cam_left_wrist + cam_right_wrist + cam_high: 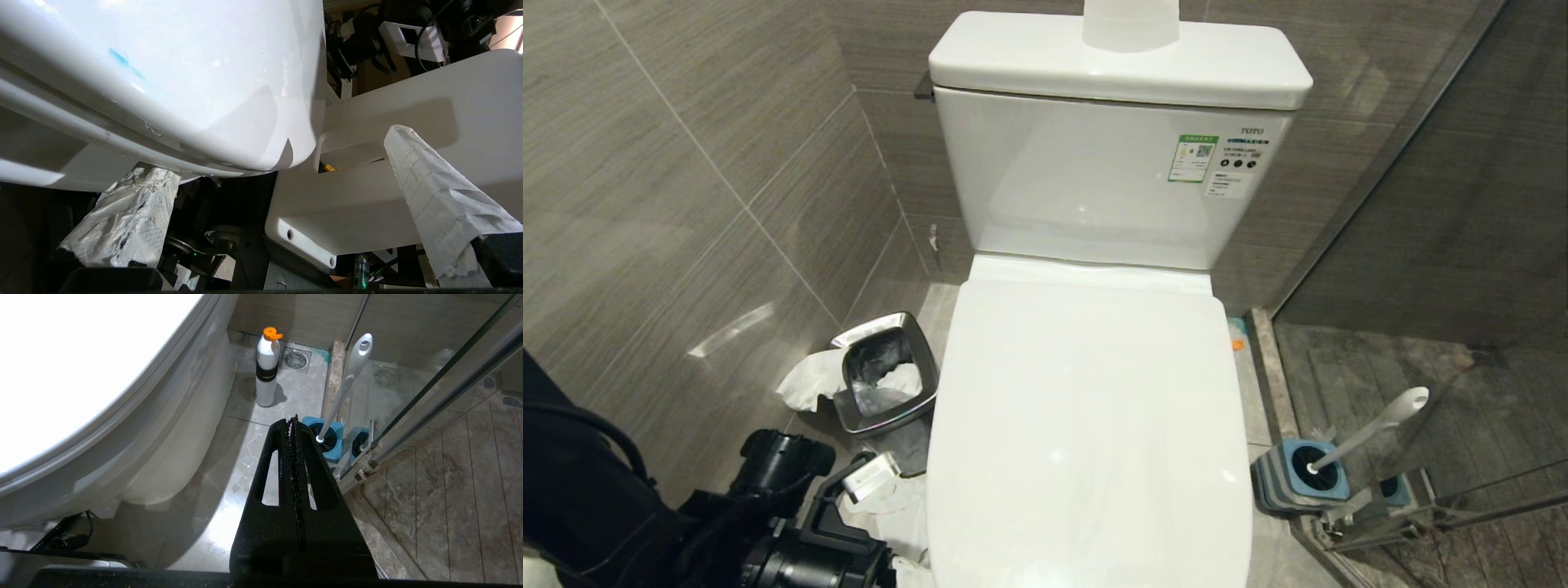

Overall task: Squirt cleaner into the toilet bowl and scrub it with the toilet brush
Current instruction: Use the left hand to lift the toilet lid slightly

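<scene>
White toilet brush (1372,429), one, is standing in holder (1294,474), handle leaning up-right; left gripper (282,196) spread, right gripper (295,428) pressed together.

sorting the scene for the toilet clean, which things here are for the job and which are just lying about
For the job:
toilet, lid closed
toilet brush in its holder
cleaner bottle

Lying about:
steel waste bin
crumpled tissue
paper roll on the tank

A steel bin (885,371) with crumpled paper (810,380) beside it stands left of the toilet; a white orange-capped bottle (267,367) stands near a floor drain (295,359).
</scene>
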`<state>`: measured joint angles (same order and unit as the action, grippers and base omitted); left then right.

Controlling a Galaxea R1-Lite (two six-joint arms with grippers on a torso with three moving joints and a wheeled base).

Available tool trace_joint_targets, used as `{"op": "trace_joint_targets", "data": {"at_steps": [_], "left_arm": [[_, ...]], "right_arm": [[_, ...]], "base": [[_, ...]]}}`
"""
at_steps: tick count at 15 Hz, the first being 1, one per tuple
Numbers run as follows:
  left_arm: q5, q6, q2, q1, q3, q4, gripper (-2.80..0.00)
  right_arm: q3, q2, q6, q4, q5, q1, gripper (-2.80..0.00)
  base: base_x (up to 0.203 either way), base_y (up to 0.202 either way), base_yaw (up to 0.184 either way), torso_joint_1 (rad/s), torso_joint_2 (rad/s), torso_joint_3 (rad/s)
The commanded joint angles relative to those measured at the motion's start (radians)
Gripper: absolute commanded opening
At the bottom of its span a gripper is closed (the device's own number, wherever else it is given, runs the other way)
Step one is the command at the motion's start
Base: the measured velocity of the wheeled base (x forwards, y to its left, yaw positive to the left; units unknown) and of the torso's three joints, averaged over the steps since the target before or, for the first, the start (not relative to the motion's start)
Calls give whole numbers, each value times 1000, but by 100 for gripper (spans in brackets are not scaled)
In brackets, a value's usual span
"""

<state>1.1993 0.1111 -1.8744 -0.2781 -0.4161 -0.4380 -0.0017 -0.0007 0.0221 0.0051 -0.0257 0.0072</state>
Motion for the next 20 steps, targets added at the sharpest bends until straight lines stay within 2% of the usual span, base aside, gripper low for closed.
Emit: {"op": "trace_joint_targets", "data": {"at_steps": [1, 5, 7, 12, 20], "left_arm": [[6, 2, 32, 18, -7, -8, 0], [88, -4, 90, 31, -12, -6, 0], [105, -41, 122, 26, -11, -3, 0], [110, -61, 202, 10, -12, 60, 0], [108, -65, 284, 10, -55, 68, 0]], "right_arm": [[0, 1, 0, 1, 0, 0, -280], [0, 1, -1, 1, 0, 0, -280], [0, 1, 0, 0, 0, 0, -280], [0, 1, 0, -1, 0, 0, -280], [0, 1, 1, 0, 0, 0, -280]], "base": [[0, 0, 0, 0, 0, 0], [0, 0, 0, 0, 0, 0], [0, 0, 0, 0, 0, 0], [0, 0, 0, 0, 0, 0], [0, 0, 0, 0, 0, 0]]}}
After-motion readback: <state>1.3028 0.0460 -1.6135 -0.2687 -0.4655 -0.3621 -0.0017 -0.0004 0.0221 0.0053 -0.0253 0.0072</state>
